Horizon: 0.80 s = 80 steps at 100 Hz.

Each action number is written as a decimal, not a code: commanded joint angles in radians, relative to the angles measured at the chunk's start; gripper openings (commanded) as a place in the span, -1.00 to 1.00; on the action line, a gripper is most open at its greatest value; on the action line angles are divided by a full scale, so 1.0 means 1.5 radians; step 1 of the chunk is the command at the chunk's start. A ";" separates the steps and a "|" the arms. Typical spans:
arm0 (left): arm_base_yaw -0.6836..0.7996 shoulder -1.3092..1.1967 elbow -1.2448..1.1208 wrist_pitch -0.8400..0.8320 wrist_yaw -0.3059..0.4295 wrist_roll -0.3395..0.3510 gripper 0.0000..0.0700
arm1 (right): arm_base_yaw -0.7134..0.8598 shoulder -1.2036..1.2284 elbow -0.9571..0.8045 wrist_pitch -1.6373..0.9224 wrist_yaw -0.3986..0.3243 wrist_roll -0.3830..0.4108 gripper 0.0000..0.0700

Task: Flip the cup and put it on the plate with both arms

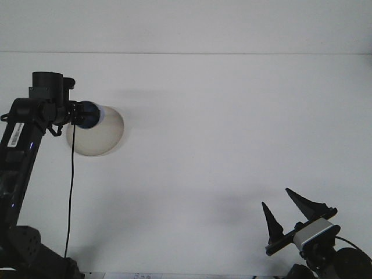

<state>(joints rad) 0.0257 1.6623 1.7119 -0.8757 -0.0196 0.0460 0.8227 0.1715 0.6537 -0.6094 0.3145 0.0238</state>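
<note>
Left arm raised steeply along the frame's left edge, wrist bent rightward, left gripper (83, 114) clamped on a load; right gripper (286, 212) low at bottom right, fingers spread, pointing up.
</note>
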 commanded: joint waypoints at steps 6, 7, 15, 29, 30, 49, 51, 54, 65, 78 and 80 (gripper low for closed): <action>0.018 0.056 0.010 0.004 0.009 -0.013 -0.98 | 0.005 -0.001 0.004 0.007 0.000 0.009 0.36; 0.019 0.061 0.010 0.004 0.009 -0.013 -0.98 | 0.005 -0.001 0.004 0.007 0.000 0.009 0.36; 0.030 0.090 0.010 0.002 0.009 -0.013 -0.98 | 0.005 -0.001 0.004 0.007 0.001 0.009 0.37; 0.039 0.128 0.010 0.000 0.009 -0.010 -0.98 | 0.005 -0.001 0.004 0.007 0.001 0.009 0.36; 0.040 0.130 0.010 0.001 0.009 -0.010 -0.98 | 0.005 -0.001 0.004 0.007 0.001 0.009 0.36; 0.041 0.162 0.010 0.003 0.009 -0.014 -0.98 | 0.005 -0.001 0.004 0.007 0.001 0.009 0.36; 0.041 0.163 0.010 0.003 0.009 -0.014 -0.98 | 0.005 -0.001 0.004 0.007 0.001 0.010 0.36; 0.041 0.165 0.010 0.003 0.009 -0.014 -0.98 | 0.005 -0.001 0.004 0.008 0.001 0.009 0.36; 0.041 0.166 0.010 0.004 0.009 -0.014 -0.98 | 0.005 -0.001 0.004 0.007 0.001 0.009 0.36; 0.041 0.166 0.010 0.007 0.009 -0.014 -0.93 | 0.005 -0.001 0.004 0.009 0.001 0.010 0.36; 0.041 0.166 0.010 0.009 0.009 -0.014 -0.90 | 0.005 -0.001 0.004 0.010 0.001 0.010 0.36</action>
<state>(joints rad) 0.0856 1.8935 1.7100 -0.8738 -0.0109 0.0357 0.8227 0.1715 0.6533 -0.6090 0.3145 0.0246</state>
